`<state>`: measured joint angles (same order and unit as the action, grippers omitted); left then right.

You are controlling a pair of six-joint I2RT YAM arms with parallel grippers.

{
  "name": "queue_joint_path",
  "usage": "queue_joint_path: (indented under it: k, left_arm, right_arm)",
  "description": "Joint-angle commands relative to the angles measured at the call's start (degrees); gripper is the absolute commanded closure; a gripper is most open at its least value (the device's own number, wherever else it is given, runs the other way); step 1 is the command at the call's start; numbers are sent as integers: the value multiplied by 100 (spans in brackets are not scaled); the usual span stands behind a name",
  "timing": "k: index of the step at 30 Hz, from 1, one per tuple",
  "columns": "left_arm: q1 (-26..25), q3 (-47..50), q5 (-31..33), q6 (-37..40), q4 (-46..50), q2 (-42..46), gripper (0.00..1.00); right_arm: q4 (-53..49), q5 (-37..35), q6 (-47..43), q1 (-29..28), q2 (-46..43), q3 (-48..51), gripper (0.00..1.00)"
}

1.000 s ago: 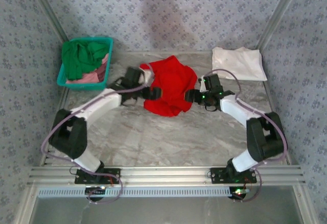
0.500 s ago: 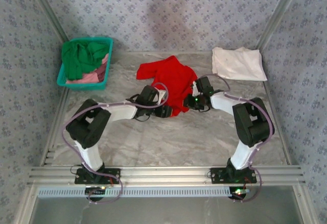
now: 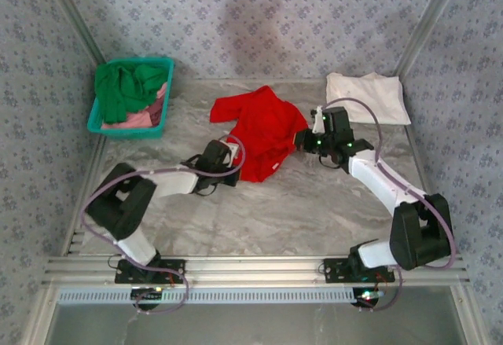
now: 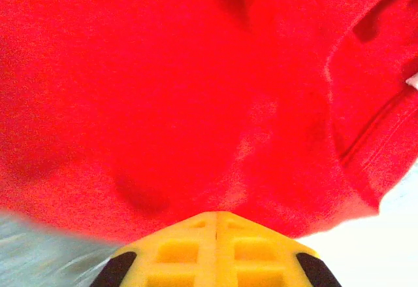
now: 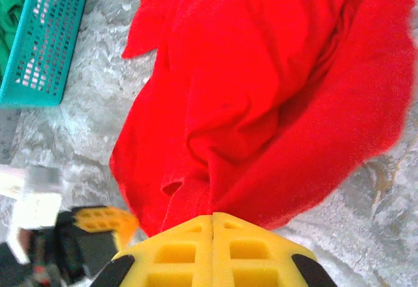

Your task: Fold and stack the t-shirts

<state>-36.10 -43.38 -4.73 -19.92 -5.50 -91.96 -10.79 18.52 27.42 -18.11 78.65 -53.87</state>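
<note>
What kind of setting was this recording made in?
Probably a staged robot test booth, not a home: patterned wallpaper panels enclose a marble-look tabletop, with aluminium rails along its near edge.

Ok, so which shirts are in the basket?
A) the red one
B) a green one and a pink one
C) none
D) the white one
B: a green shirt and a pink shirt sit in the basket, while the red shirt and the white shirt lie out on the table.
</note>
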Motion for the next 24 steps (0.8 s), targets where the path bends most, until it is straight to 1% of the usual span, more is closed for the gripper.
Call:
queue_joint_path:
  k: [1, 2, 4, 6, 7, 8, 9, 10, 11, 12, 14, 16, 17, 19, 20, 22, 24]
  left_arm:
    - [269, 68, 563, 391, 375, 905, 100]
    - [328, 31, 537, 528, 525, 1121, 100]
    - [363, -100, 699, 729, 870, 1553, 100]
    - [382, -215, 651, 944, 1027, 1948, 100]
    - [384, -261, 485, 1039, 1055, 2103, 100]
    - [369, -308, 176, 1158, 1047, 2219, 99]
    - [336, -299, -95, 1256, 972, 2264, 82]
    - [242, -214, -339, 1386, 774, 2264, 48]
    - [95, -85, -483, 1536, 559, 2215, 25]
    - [-151, 17, -583, 1735, 373, 2095, 15]
    - [-809, 110, -459, 2141, 35, 1710, 9]
    - [-1311, 110, -126, 2242, -511, 1197, 2]
    - [-1498, -36, -47, 2251, -686, 927, 2]
    - [-1797, -349, 320, 2379, -1008, 465, 2]
    - [-1920, -528, 445, 2568, -1147, 265, 2]
    - [-2040, -855, 702, 2868, -1394, -49, 2]
    - [-2042, -1168, 935, 3053, -1623, -331, 2]
  right_arm:
    - [-219, 86, -88, -76, -303, 159, 100]
    - [-198, 48, -108, -106, -399, 141, 100]
    - [-237, -94, -197, -189, -614, 6, 100]
    - [-320, -236, -345, -264, -825, -152, 100]
    - [-349, -359, -411, -298, -948, -221, 100]
    - [-331, -428, -452, -320, -1073, -269, 100]
    - [-278, -466, -485, -341, -1162, -286, 100]
    - [-220, -525, -490, -360, -1247, -285, 100]
    - [-198, -561, -485, -368, -1272, -287, 100]
    - [-151, -590, -462, -377, -1277, -280, 100]
    - [-45, -587, -384, -419, -1185, -239, 100]
    - [21, -544, -289, -484, -1054, -243, 100]
    - [69, -534, -243, -534, -992, -254, 100]
    - [99, -534, -211, -654, -906, -290, 100]
    - [92, -561, -204, -715, -883, -312, 100]
    - [67, -622, -159, -788, -880, -318, 100]
    - [44, -645, -141, -857, -920, -285, 100]
